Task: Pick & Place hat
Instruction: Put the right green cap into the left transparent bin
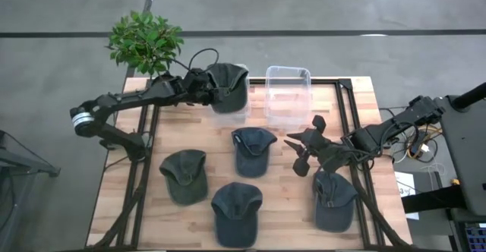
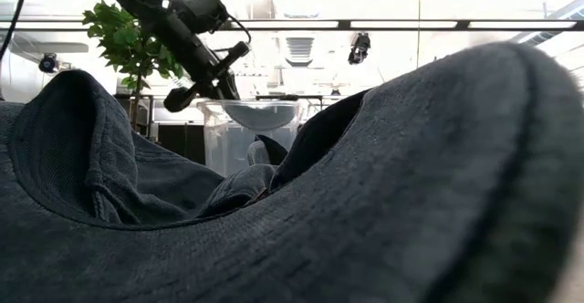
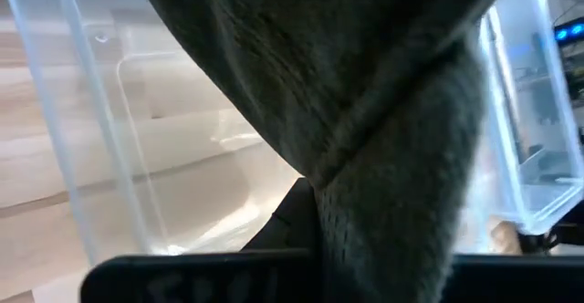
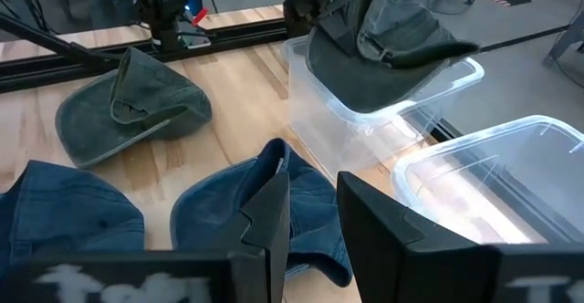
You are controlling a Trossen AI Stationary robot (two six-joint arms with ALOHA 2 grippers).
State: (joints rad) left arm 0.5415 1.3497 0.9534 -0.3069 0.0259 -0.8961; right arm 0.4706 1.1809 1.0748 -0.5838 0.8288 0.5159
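The counter (image 1: 288, 206) is a pale wooden butcher-block top on a dark metal frame, standing on a grey concrete floor. A leafy potted plant (image 1: 144, 41) sits at its far left corner. In the low view the room behind shows bright ceiling lights and dark shelving, though a dark cap (image 2: 365, 203) lying right at the lens fills most of that picture.

Two clear plastic bins stand side by side at the far edge. The right bin (image 1: 287, 92) holds nothing that can be seen. Over the left bin (image 1: 231, 109) the left gripper (image 1: 203, 85) holds a dark green cap (image 1: 228, 85), its jaws pinching the fabric; the cap hangs at the bin's rim, partly above the opening, and from the left wrist view the bin's clear walls show just behind the hanging cloth (image 3: 383, 130).

Four more caps lie on the counter: a green one (image 1: 184, 174) on the left, a blue one (image 1: 253, 149) in the middle just near of the bins, another blue one (image 1: 236, 212) at the near edge, and a fourth (image 1: 334, 199) at the near right.

The right gripper (image 1: 304, 152) hovers high between the middle blue cap and the near-right cap, its jaws spread and holding nothing.
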